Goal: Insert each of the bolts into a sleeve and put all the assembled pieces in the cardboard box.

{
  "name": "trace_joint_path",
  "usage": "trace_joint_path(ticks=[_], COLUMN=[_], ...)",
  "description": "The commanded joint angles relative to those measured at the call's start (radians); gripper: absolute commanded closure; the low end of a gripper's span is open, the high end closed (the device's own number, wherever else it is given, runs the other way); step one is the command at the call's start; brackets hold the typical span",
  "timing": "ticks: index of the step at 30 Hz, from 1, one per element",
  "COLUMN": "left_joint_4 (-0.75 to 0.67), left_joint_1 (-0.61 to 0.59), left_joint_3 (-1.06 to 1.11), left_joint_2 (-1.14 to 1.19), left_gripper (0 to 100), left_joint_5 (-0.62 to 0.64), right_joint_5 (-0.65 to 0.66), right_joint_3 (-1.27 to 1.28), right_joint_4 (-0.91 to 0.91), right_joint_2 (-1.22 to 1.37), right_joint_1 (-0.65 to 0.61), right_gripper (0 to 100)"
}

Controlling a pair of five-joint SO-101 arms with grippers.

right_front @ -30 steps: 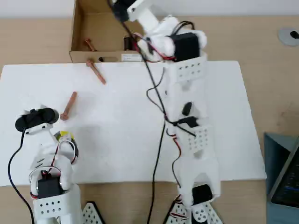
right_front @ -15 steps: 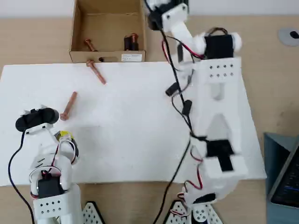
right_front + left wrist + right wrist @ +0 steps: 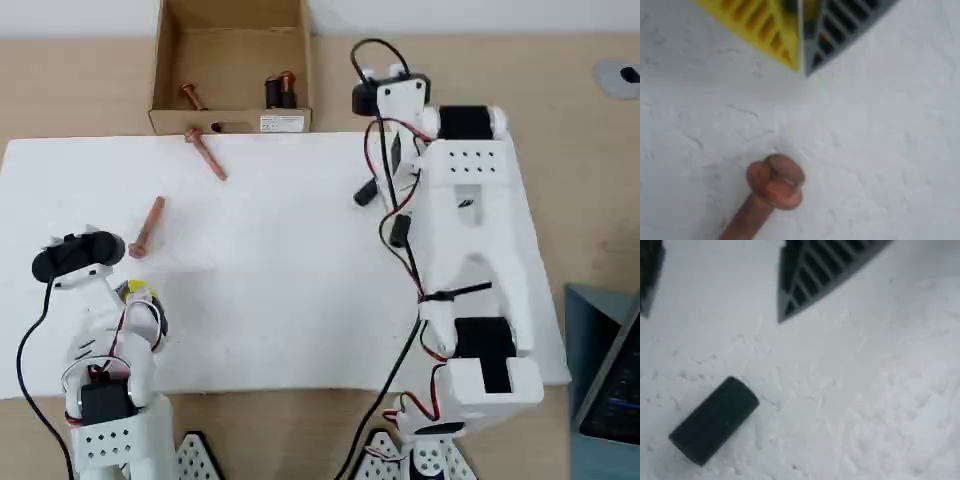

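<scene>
A: Looked first at the left gripper (image 3: pixel 802 65). Found it closed, with the yellow finger (image 3: pixel 757 25) tight against the grey finger (image 3: pixel 847 22), and with nothing gripped.
B: Agreed. Noticed just off the tips the head of a copper bolt (image 3: pixel 775 182), lying on the white sheet (image 3: pixel 885 150), apart from both fingers.
A: Then checked the right gripper (image 3: pixel 715 310). Saw it spread wide, also with nothing held.
B: Spotted a black sleeve (image 3: pixel 715 422) near it, lying on its side on the same sheet, touching neither finger.
A: Farther out, found a second bolt (image 3: pixel 207 157) on the sheet, with its head just beside the front wall of the cardboard box (image 3: pixel 170 120).
B: Inside the box, counted a loose bolt (image 3: pixel 192 97) near one side wall and a pair of pieces (image 3: pixel 272 93), one dark and one copper, close together near the opposite wall. Could not tell whether joined.
</scene>
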Motion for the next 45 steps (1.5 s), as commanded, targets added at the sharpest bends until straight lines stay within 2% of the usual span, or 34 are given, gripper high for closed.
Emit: trace_joint_path(ticks=[1, 9, 17, 31, 37, 45], left_joint_4=[-0.012, -0.012, -0.012, -0.012, -0.012, -0.012], left_joint_1=[-0.008, -0.008, -0.008, -0.008, -0.008, -0.008], left_joint_3=[0.002, 0.002, 0.002, 0.002, 0.002, 0.002], left_joint_2=[-0.004, -0.004, -0.004, -0.004, -0.004, -0.004], left_gripper=[100, 100, 100, 100, 100, 100], left_joint_5=[0.002, 0.002, 0.002, 0.002, 0.002, 0.002], right_joint_5=[-0.014, -0.015, -0.041, -0.041, -0.032, -0.031], right_joint_3=[0.088, 0.082, -0.015, -0.022, -0.025, -0.039], right_joint_4=[-0.092, -0.18, -0.176, -0.199, -0.235, -0.224], right_joint_2=[-0.042, 0.117, 0.26, 0.386, 0.398, 0.39], right_joint_1=[0.013, 0.015, 0.012, 0.012, 0.012, 0.012], right_gripper=[81.5, 81.5, 81.5, 82.2, 95.5, 98.8])
